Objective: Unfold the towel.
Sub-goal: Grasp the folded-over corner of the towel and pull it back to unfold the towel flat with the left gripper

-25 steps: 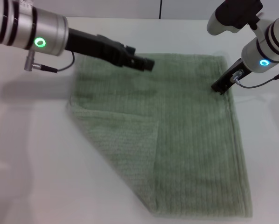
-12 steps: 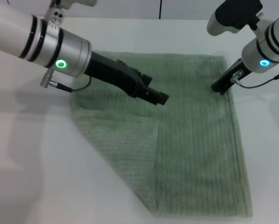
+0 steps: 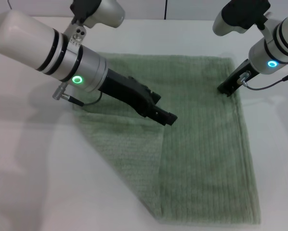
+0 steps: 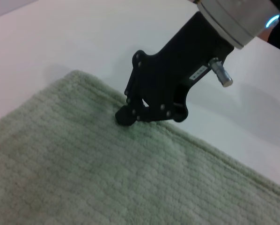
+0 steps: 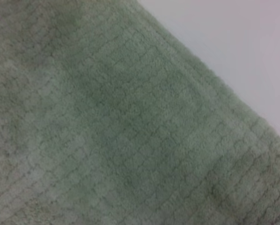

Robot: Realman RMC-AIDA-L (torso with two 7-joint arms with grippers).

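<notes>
Across the white desk (image 3: 28,168) lies the sage-green towel (image 3: 202,144), flat over most of its area, with its left corner folded inward into a triangular flap. Reaching over that flap's upper edge is the left gripper (image 3: 165,117); its fingers are parted. Tip down on the towel's far right edge is the right gripper (image 3: 227,89), fingers together, nothing clearly pinched.

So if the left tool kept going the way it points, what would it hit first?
Probably the towel itself: the left tool slants down over the folded flap's corner, though its height above the cloth is unclear.
</notes>
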